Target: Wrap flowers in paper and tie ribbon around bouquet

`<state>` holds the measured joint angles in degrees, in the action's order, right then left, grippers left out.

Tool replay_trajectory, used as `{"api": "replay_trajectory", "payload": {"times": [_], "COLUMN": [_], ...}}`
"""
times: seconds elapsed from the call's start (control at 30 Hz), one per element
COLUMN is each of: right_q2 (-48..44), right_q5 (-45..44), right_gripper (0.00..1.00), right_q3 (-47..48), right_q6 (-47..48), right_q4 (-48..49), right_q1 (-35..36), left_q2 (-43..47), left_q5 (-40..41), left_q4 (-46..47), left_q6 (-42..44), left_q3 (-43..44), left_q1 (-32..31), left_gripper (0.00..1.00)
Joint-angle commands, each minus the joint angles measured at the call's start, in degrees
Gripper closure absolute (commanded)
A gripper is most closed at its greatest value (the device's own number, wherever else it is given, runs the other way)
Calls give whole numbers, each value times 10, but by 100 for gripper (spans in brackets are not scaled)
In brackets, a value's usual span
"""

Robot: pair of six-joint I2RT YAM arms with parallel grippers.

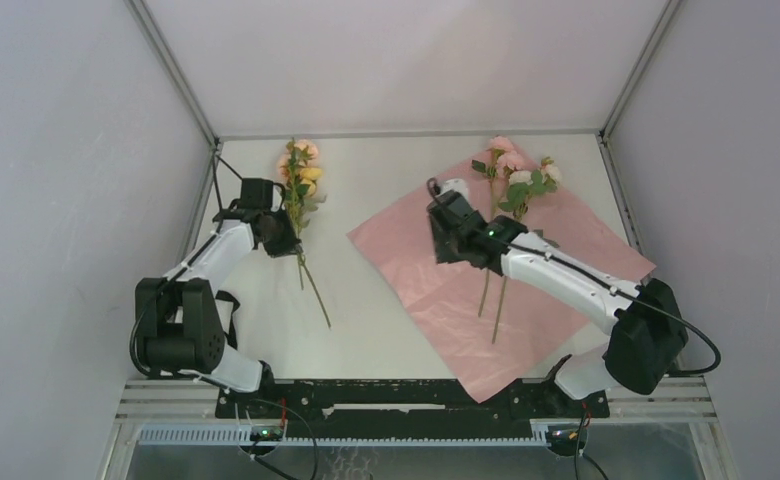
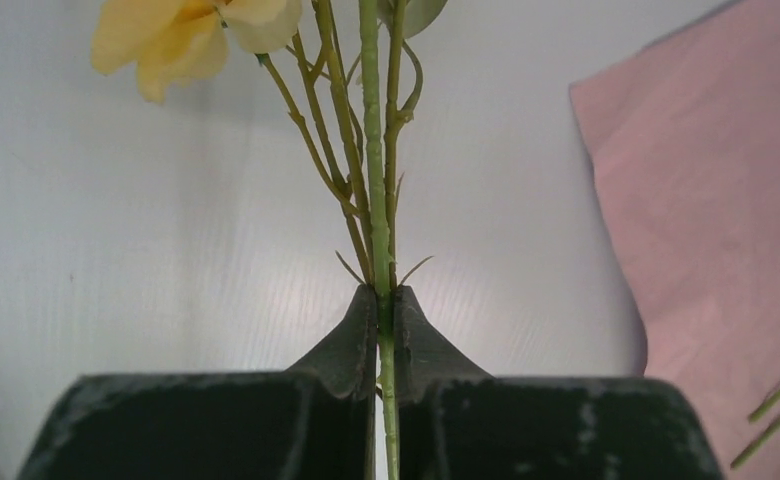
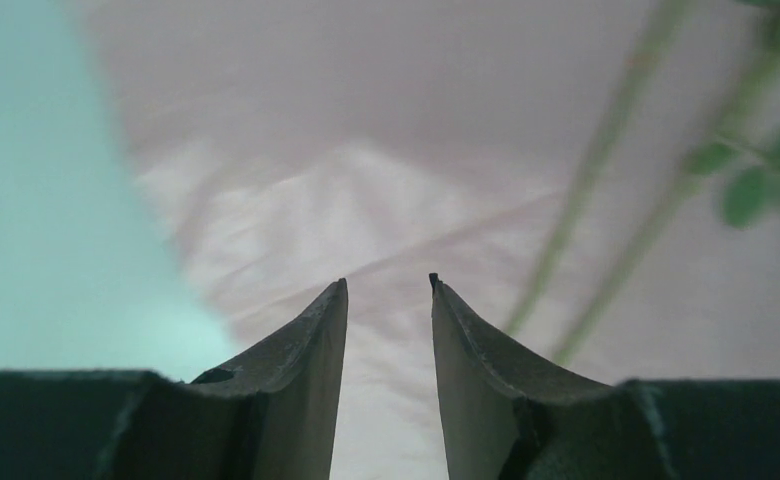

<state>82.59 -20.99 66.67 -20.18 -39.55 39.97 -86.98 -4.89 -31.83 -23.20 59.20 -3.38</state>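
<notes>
Some flowers [image 1: 301, 172] with pink and yellow blooms are together at the back left. My left gripper [image 1: 284, 238] is shut on their green stems [image 2: 371, 150]. In the left wrist view the jaws [image 2: 385, 295] pinch those stems below a yellow bloom [image 2: 181, 40]. More flowers [image 1: 518, 172] lie on the pinkish-lilac paper [image 1: 406, 250], stems [image 1: 494, 300] pointing toward me. My right gripper [image 1: 446, 243] hovers open over the paper's left part, beside those stems. Nothing sits between its fingers [image 3: 388, 283]. The ribbon is out of view.
Grey enclosure walls [image 1: 86, 200] close in the table on the left, right and back. A metal rail [image 1: 416, 400] with the arm bases runs along the near edge. The paper's near corner [image 1: 481, 392] reaches that rail.
</notes>
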Motion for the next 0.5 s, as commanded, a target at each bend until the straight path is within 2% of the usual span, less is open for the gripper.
{"api": "replay_trajectory", "payload": {"times": [0.0,0.13,0.2,0.37,0.47], "right_q2": [16,106,158,292,361], "right_q5": [149,312,349,406,413], "right_gripper": [54,48,44,42,43], "right_q3": [6,10,24,106,178], "right_q6": [2,-38,-79,-153,-156], "right_q4": [141,327,405,469,437], "right_q1": [105,157,163,176,191], "left_q2": [14,10,17,32,31], "left_q5": [-69,-80,-83,-83,-87], "left_q4": [-9,5,9,19,21], "left_q6": [36,29,26,21,18], "left_q3": [-60,-73,-77,-90,-92], "left_q1": [9,10,10,10,9], "left_gripper": [100,100,100,100,100]}}
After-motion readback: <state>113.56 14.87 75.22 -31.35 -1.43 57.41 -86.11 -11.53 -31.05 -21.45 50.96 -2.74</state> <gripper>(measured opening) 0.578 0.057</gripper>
